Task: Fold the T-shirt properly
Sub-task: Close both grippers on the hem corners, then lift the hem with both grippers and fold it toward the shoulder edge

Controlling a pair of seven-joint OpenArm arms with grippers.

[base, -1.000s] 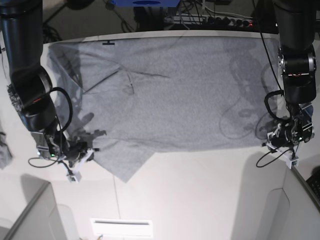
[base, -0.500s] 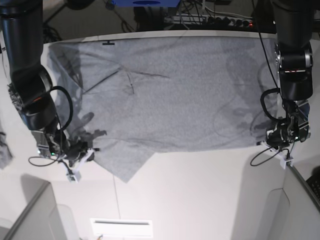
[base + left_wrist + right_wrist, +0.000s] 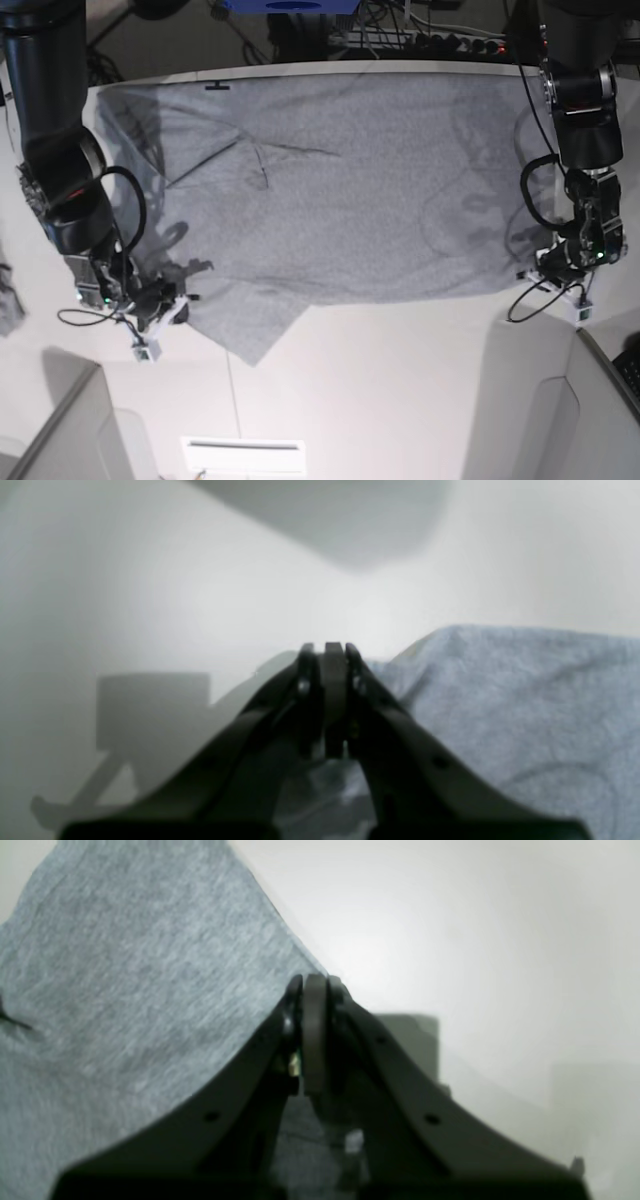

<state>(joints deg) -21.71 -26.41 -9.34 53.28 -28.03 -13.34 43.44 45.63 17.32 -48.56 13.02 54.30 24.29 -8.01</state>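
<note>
t-shirt (image 3: 330, 190) lies spread flat on the bench (image 3: 400, 380); left gripper (image 3: 327, 652) and right gripper (image 3: 312, 982) have jaws pinched on its lower corners, seemingly to lift the near edge.

Heather-grey T-shirt (image 3: 340, 190) lies spread flat, plain side up, lightly creased.

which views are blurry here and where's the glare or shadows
Left wrist view: soft all over, jaws out of focus, pale glare on the table beyond them, blocky shadow at left. Right wrist view: less soft, T-shirt weave visible, bright wash at upper right. Base view: sharper, arm and cable shadows across the T-shirt.
</note>
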